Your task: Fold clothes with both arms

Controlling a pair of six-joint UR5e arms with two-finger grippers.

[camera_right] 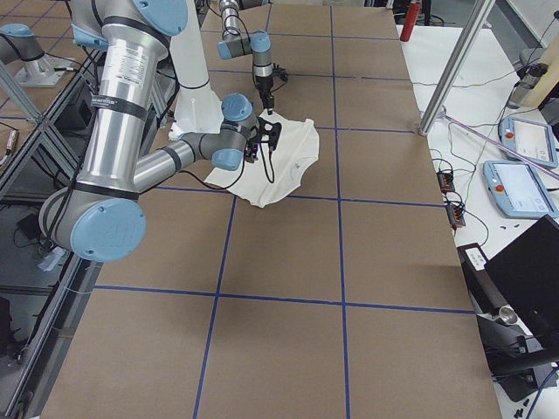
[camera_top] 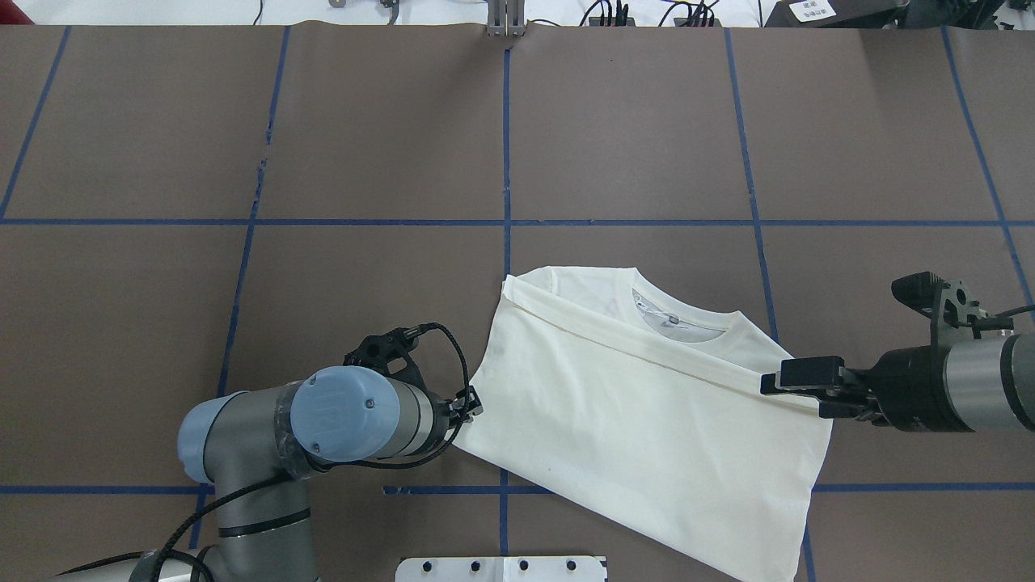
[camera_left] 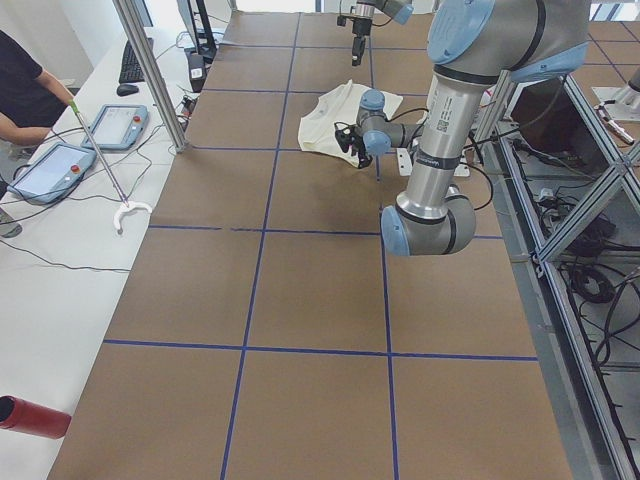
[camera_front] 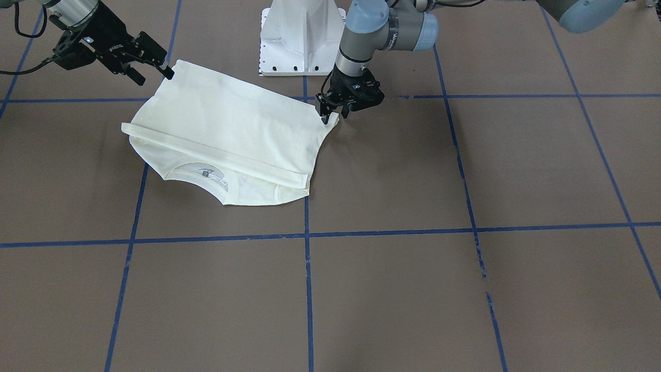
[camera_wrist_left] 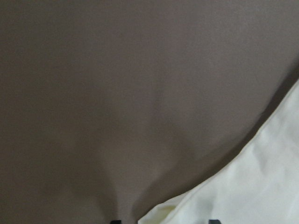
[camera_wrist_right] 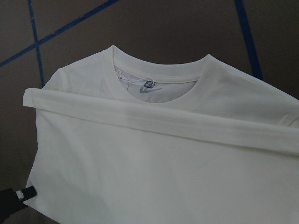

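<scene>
The cream-white shirt (camera_front: pixel 227 129) lies folded on the brown table, plain side up, so the cat print is hidden. The hem is folded across it below the collar (camera_wrist_right: pixel 159 77). It also shows in the overhead view (camera_top: pixel 647 420). My left gripper (camera_front: pixel 333 116) points down at the shirt corner nearest the base, jaws apart. In the left wrist view that cloth corner (camera_wrist_left: pixel 261 186) lies between the two fingertips. My right gripper (camera_front: pixel 153 76) is open above the opposite side of the shirt, clear of the cloth. It shows over the shirt's right edge in the overhead view (camera_top: pixel 796 388).
The white mounting base (camera_front: pixel 302 36) stands just behind the shirt. Blue tape lines (camera_front: pixel 308 289) grid the brown table. An operator's bench with tablets (camera_left: pixel 60 165) and a red cylinder (camera_left: pixel 30 415) runs along the far side.
</scene>
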